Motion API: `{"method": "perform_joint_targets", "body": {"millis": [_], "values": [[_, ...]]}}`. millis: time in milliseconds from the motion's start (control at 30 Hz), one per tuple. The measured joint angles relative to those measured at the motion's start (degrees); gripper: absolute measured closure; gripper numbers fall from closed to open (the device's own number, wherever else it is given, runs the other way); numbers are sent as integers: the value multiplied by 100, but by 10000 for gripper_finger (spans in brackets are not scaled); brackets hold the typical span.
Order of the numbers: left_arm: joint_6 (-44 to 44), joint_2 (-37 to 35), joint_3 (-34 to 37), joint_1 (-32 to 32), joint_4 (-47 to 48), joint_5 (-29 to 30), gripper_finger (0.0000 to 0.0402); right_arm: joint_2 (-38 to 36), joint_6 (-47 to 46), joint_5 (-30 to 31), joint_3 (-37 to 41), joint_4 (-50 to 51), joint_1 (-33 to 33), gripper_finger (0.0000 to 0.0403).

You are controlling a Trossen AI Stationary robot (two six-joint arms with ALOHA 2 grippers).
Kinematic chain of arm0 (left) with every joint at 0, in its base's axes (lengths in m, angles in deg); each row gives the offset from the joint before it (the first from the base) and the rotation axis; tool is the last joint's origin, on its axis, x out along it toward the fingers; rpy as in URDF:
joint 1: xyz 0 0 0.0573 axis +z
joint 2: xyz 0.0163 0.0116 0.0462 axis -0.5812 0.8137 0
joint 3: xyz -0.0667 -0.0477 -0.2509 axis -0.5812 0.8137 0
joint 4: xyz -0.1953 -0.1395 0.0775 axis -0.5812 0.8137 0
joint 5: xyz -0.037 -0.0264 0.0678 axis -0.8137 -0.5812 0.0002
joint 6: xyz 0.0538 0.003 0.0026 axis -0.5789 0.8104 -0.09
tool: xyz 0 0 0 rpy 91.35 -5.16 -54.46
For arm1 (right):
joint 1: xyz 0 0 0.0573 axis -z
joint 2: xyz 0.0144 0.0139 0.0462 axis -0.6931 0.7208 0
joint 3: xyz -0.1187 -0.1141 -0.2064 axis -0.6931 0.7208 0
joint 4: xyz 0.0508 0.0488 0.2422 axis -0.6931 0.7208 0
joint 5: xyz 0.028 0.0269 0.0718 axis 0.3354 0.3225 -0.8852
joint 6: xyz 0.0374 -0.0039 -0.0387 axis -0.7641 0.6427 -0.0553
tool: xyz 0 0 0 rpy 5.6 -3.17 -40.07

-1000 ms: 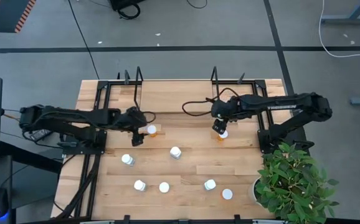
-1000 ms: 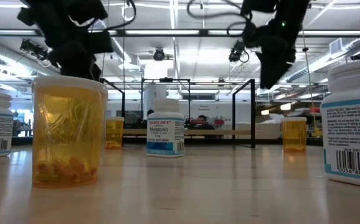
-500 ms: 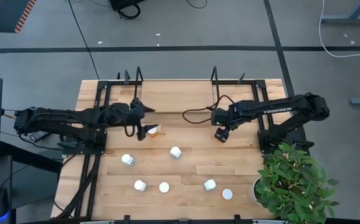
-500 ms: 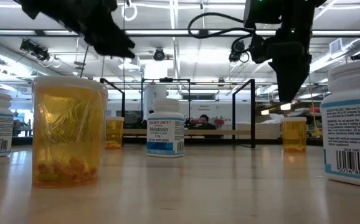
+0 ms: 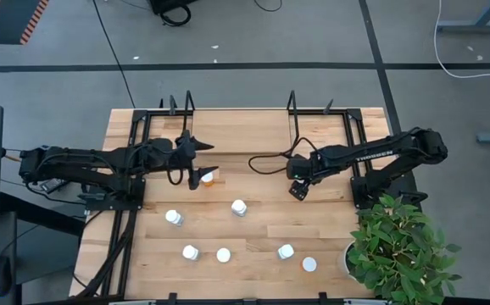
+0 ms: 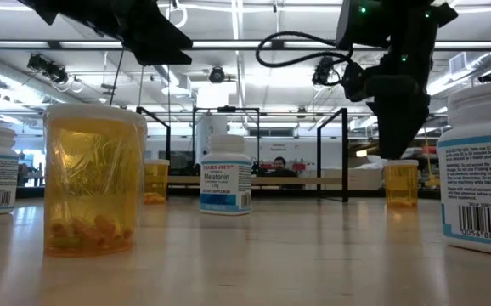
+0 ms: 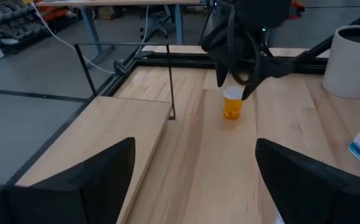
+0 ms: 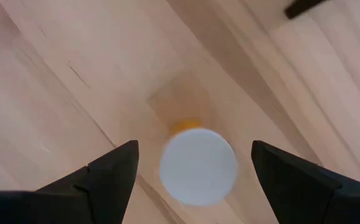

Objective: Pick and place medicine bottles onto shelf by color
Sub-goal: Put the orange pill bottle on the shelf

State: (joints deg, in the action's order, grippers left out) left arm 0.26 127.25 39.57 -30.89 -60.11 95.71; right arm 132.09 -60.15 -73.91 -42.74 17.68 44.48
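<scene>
with two orange bottles (image 5: 209, 177) standing just in front of the shelf (image 5: 236, 135), none shelved; six more nearer. right gripper (image 8: 194, 163) spread above one, left gripper (image 5: 196, 151) open, empty.

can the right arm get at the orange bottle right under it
Probably yes. The right tool hangs open directly above the orange bottle, its white cap centred between the fingers, with nothing between them.

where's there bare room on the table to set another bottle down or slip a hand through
The shelf board between its two wire frames is bare. So is the strip of table between the central white bottle and the front row. It is crowded midway: the left claw above an orange bottle, the right claw over another.
</scene>
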Motion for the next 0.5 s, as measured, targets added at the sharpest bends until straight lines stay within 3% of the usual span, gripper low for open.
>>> {"method": "perform_joint_targets", "body": {"millis": [500], "values": [[-2, 0, 0, 0, 42, 0, 65, 0, -149, -208, 184, -93, -4, 87]]}}
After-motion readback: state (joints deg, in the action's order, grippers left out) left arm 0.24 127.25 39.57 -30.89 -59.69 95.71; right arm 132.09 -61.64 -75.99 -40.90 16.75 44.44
